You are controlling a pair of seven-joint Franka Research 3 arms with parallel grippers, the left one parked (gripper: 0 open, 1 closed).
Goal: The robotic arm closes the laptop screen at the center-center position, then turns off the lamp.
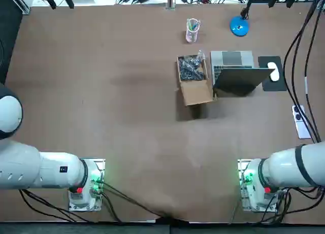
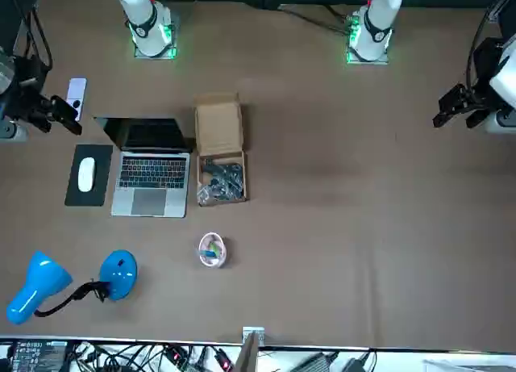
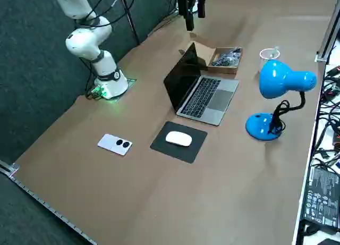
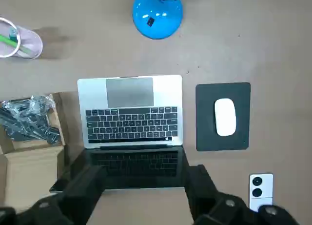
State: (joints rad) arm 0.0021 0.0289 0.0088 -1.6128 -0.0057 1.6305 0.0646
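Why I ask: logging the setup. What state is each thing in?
laptop: open, screen upright.
lamp: standing; lit or not, cannot tell.
cardboard box: flaps open, bagged parts inside.
mouse: resting on its pad.
phone: lying back up.
cup: upright.
right gripper: jaws open, empty, held high above the table.

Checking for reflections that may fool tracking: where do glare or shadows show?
Wrist view: the laptop screen, near the open hand, mirrors its keys. Top view: the box throws a shadow toward the robot. Front view: green glow at the arm bases.
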